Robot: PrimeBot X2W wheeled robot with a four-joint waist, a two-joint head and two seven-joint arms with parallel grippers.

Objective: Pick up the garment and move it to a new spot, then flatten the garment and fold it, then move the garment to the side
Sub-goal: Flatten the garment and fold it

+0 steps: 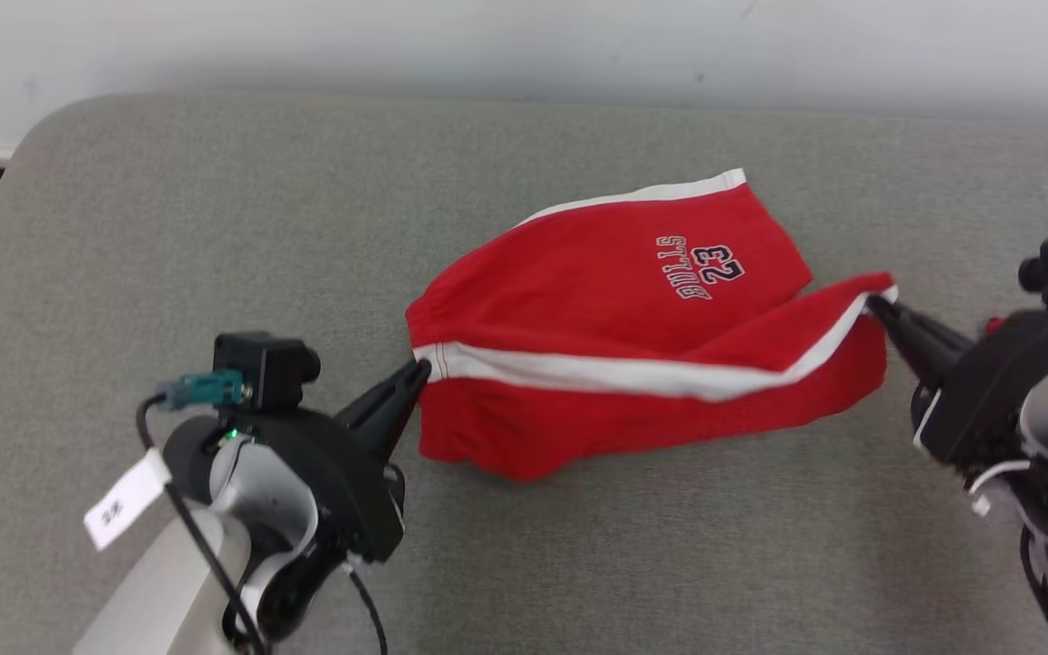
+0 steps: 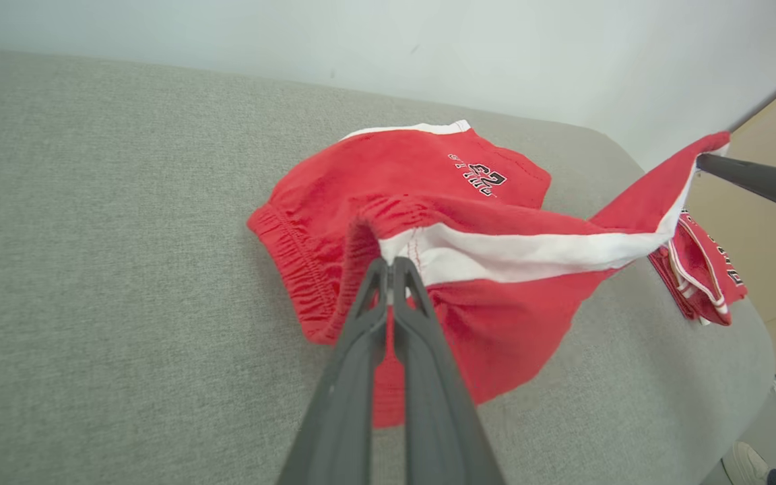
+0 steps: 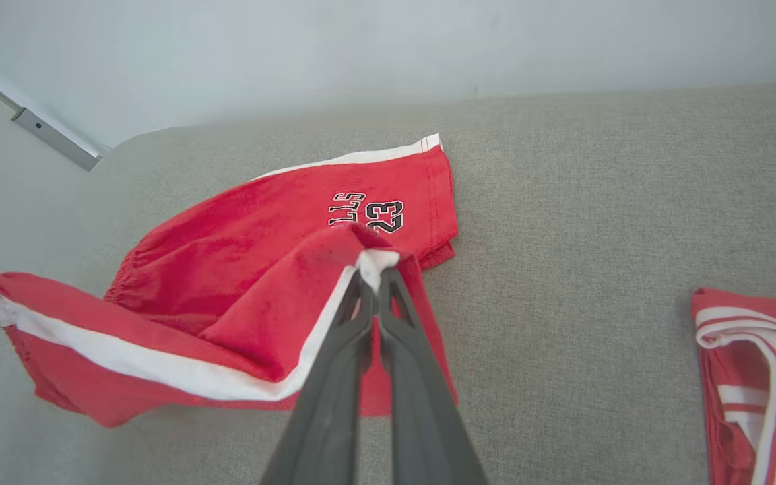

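I see shorts (image 1: 615,300) at middle of tabletop (image 1: 215,227), near half lifted | left gripper (image 1: 417,371) fingers clamped on waistband corner | right gripper (image 1: 874,305) fingers clamped on white-striped hem corner

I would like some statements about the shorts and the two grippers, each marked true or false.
1. The left gripper is shut on the red shorts. True.
2. The right gripper hangs open above the shorts. False: it is shut on their corner.
3. The shorts bear the number 23. True.
4. The shorts lie folded flat. False: one side is stretched between the grippers.
5. Another red garment lies on the grey surface. True.
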